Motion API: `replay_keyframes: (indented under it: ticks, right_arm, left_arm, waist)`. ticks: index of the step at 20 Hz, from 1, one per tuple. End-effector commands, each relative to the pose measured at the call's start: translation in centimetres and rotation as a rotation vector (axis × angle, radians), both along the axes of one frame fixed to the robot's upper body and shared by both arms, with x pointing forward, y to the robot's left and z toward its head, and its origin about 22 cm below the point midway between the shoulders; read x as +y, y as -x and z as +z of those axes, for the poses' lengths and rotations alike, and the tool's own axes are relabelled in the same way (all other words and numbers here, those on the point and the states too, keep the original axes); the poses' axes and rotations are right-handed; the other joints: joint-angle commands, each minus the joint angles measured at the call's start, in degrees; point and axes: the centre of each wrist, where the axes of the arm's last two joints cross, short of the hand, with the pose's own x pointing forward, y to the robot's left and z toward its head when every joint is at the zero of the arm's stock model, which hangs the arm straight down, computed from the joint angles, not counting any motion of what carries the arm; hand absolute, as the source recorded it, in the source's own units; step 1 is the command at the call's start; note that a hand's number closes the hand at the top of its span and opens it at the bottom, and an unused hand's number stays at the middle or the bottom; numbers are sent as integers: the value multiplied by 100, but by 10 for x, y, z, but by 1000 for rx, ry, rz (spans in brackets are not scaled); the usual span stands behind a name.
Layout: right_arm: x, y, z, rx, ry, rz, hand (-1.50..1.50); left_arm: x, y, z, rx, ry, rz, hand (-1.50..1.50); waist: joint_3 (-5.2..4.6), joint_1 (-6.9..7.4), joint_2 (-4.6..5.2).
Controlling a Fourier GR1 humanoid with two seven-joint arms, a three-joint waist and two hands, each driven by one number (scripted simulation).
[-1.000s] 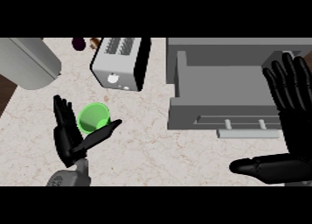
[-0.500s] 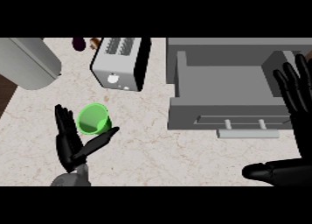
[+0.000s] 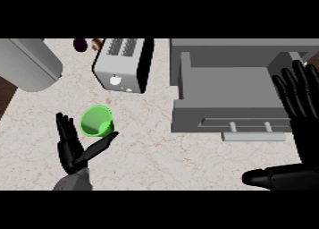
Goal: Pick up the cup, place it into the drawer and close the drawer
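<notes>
While my left hand (image 3: 74, 150) sits spread on the counter (image 3: 155, 147), fingers and thumb apart, I see the green cup (image 3: 96, 120) just beyond them, ungrasped. Further right the drawer (image 3: 229, 96) stands open, my right hand (image 3: 305, 105) flat and uncurled beside it.

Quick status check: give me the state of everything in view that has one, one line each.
Green cup: upright on the counter, not lifted.
Drawer: pulled open, nothing visible inside.
Left robot hand: open, fingers and thumb either side of the cup.
Right robot hand: open, fingers straight, at the drawer's right side.
Toaster: slots show nothing inside.
</notes>
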Motion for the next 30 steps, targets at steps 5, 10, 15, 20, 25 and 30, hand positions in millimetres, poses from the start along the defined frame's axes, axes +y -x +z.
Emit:
replay_keyframes:
  ticks: [5,10,15,20,25,30]
  right_arm:
    - [14,10,9,-24,-7,-8,-150]
    - [5,2,1,-5,-6,12,-150]
    - [-7,22,-13,-9,-21,27,-150]
    - [9,2,17,0,3,5,-150]
    - [19,-4,3,-7,5,20,-150]
    - [5,-2,11,-1,0,15,-150]
  left_arm:
    - [4,-20,-12,0,-11,-14,-150]
    - [15,6,-41,-10,9,-40,-150]
    - [-5,-26,-24,-28,34,-43,-150]
    - [1,-23,-32,-51,63,-52,-150]
    - [14,-23,-35,-86,111,-69,-150]
    - [16,-19,-43,-141,187,-149,-150]
  waist:
    - [-2,-14,1]
    - [-2,-7,3]
    - [-1,-36,3]
    - [-3,-10,5]
    - [-3,-11,6]
    - [-6,-39,17]
